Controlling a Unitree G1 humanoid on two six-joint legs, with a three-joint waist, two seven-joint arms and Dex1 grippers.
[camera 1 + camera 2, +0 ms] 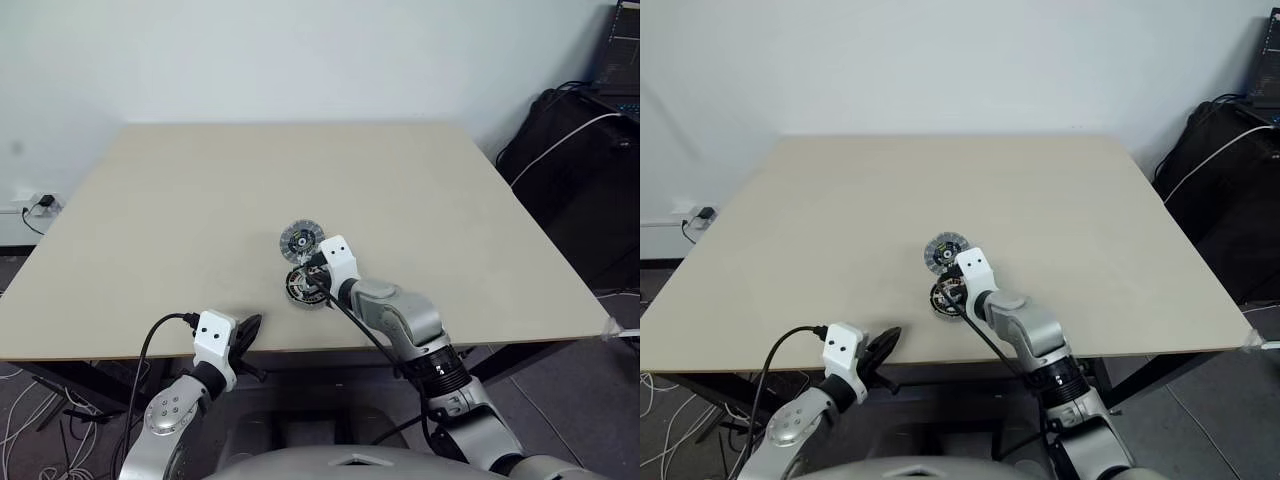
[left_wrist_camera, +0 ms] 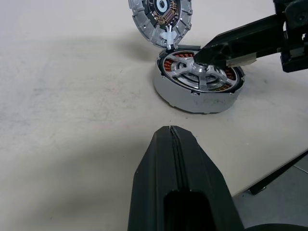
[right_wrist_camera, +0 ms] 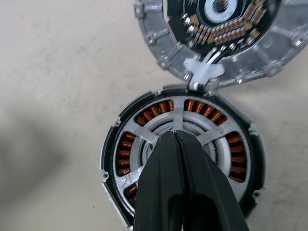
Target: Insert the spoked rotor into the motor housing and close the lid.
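Observation:
The motor housing (image 3: 126,149) lies on the table near its front edge, its ring of copper windings facing up. The spoked rotor (image 3: 178,115) sits inside it, silver spokes crossing over the windings. The lid (image 3: 163,53) stands tilted up just beyond the housing, touching its rim, dark centre towards me. My right gripper (image 1: 312,282) is shut, and its tips rest on the rotor's hub (image 2: 197,67); nothing shows between the fingers. My left gripper (image 1: 250,325) is shut and empty at the table's front edge, left of the housing and apart from it.
The beige table (image 1: 200,200) spreads wide behind and beside the parts. Its front edge (image 1: 330,350) runs just below the housing. Black bags with a white cable (image 1: 570,140) stand off the table's right side. A wall socket (image 1: 40,205) is at far left.

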